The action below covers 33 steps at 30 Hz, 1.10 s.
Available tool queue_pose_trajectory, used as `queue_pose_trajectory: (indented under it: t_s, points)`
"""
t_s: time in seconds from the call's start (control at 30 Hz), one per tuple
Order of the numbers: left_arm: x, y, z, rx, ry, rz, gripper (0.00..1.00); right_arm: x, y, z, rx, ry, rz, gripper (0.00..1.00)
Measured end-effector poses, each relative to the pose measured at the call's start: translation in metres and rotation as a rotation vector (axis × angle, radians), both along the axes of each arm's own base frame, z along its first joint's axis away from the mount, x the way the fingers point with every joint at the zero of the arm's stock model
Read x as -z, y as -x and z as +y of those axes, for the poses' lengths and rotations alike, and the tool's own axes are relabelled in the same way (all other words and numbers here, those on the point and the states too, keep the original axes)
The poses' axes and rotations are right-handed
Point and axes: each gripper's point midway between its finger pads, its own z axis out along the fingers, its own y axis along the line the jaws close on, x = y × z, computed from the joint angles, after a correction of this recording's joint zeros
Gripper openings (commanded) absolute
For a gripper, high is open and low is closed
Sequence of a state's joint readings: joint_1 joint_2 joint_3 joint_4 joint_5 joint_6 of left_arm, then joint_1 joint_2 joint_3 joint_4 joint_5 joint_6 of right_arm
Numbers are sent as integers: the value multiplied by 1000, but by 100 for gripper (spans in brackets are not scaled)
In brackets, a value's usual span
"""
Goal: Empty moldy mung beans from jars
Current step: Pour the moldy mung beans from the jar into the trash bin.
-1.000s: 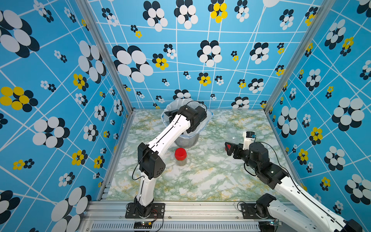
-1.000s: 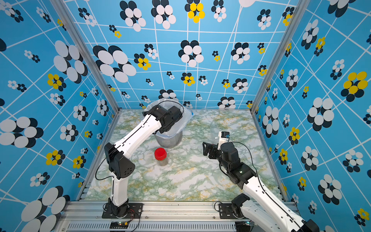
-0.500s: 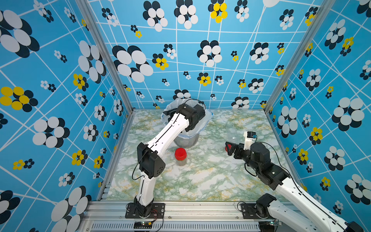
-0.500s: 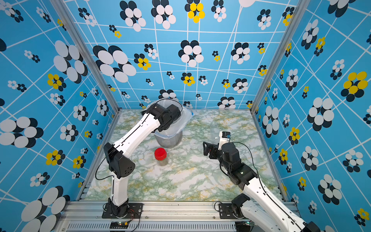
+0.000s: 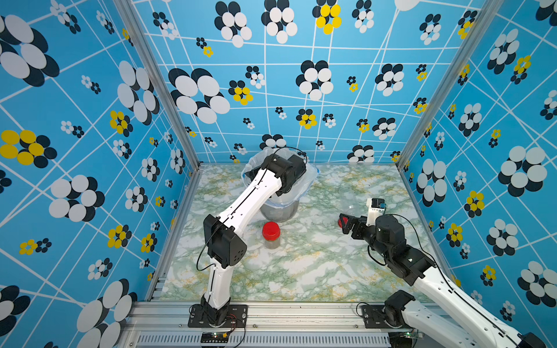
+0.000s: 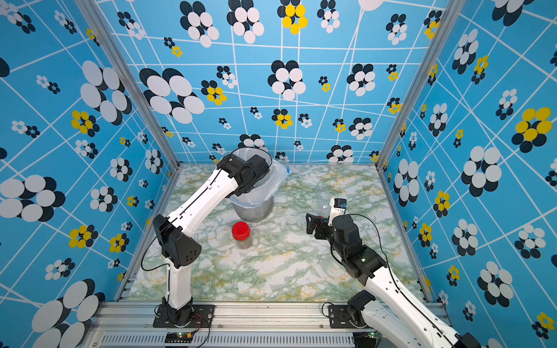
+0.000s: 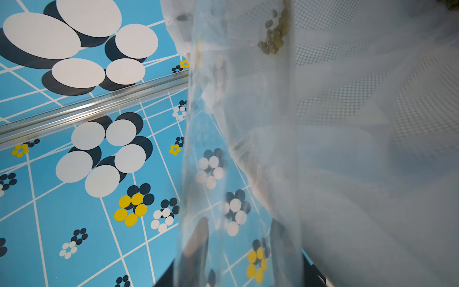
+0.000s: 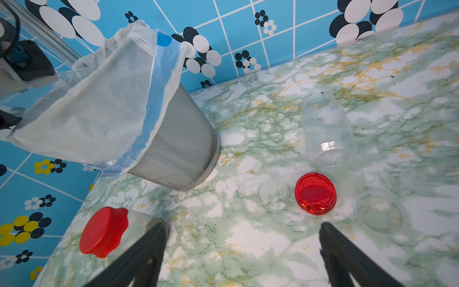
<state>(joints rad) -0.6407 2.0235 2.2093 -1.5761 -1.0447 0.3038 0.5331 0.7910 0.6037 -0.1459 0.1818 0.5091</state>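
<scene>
Step in hand: dumping. Left gripper (image 7: 238,238) is clamped on the held jar (image 7: 236,149), tipped into the mesh bin (image 5: 278,211) lined with a white bag (image 8: 87,111). Only a small clump of moldy mung beans (image 7: 273,37) clings at the jar's far end, so this jar reads nearly done. Next move likely calls for a shake or steeper tilt to free the clump, then setting the jar down.

Mid-table, just in front of the bin: sealed jar (image 5: 271,236), red cap on, beans inside. It needs unscrewing, probably with both arms.

Right gripper (image 8: 242,227) has its jaws wide apart and holds nothing, hovering near a loose red lid (image 8: 315,193). Beyond that is an empty jar (image 8: 327,129), lidless.

Count:
- Jars: 3 (one held, one sealed, one empty).
- Red lids: 2 (one on, one off).
- Bin: 1.
- Clear round piece (image 8: 380,210): 1, beside the loose lid. Possibly a clear lid, hard to tell.
</scene>
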Motion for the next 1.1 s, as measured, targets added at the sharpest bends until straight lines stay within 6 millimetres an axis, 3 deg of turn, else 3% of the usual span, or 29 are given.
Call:
queue_pose_trajectory:
  t_s: [0.27, 0.9, 1.1]
  points:
    - [-2, 0, -7, 27, 67, 11, 25, 0, 0, 0, 3, 1, 0, 98]
    - [-4, 15, -38, 71, 589, 64, 25, 0, 1, 1, -7, -2, 1, 99]
    - [-31, 14, -37, 85, 616, 3, 25, 1, 1, 3, -15, -4, 4, 98]
